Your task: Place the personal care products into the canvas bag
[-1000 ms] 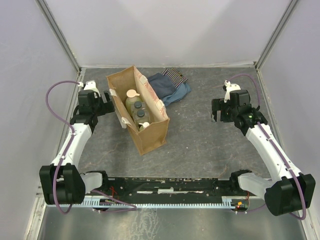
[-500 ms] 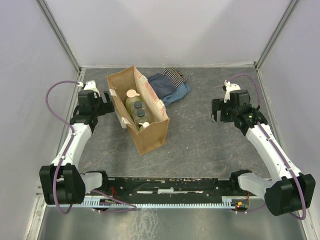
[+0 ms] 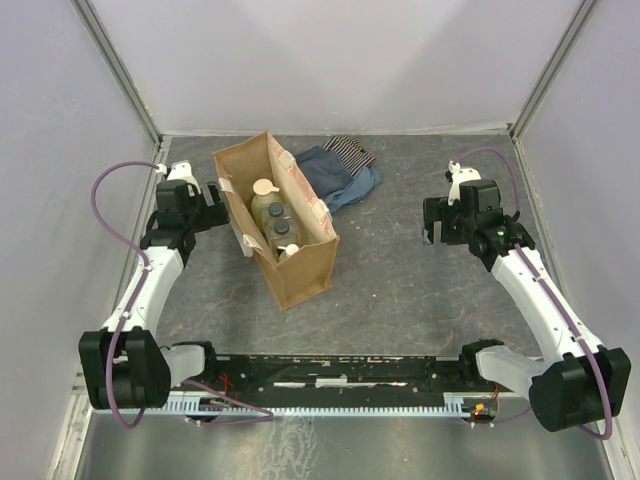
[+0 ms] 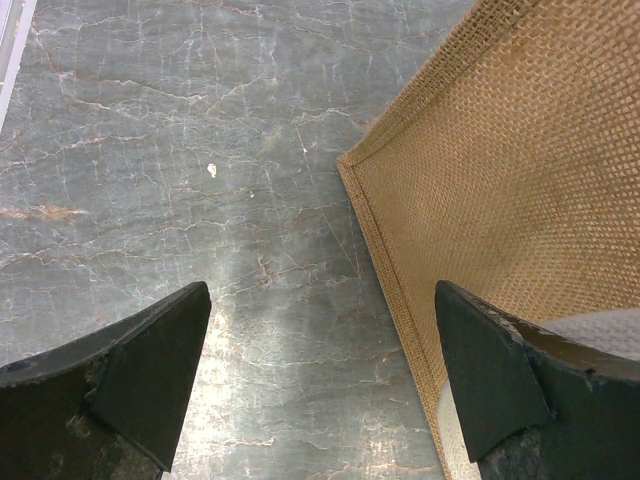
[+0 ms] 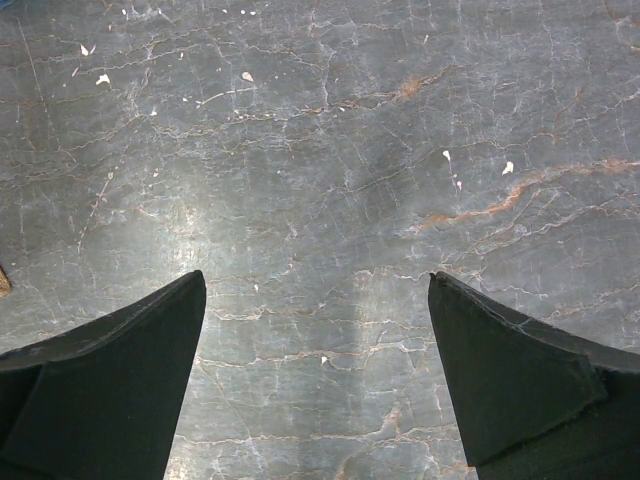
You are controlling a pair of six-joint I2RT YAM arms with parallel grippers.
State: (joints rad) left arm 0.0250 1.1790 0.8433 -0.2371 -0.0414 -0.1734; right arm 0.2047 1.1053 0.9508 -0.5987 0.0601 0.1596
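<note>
Since the four bottles (image 3: 272, 218) stand inside the canvas bag (image 3: 302, 272), its long side lies just beside the empty, wide-open left gripper (image 3: 216, 203), well apart from the equally wide right gripper (image 3: 430, 222).

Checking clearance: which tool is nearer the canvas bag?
Left. The left tool is open right beside the canvas bag, at its left wall; the right tool, also open, hangs well off to its right.

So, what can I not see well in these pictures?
Top view: bottles in the canvas bag show only tops; its walls hide the rest.
Top view: the bag partly hides the cloths.
Left wrist view: the frame edge cuts off the bag; its inside is unseen.
Right wrist view: mostly table shows.
</note>
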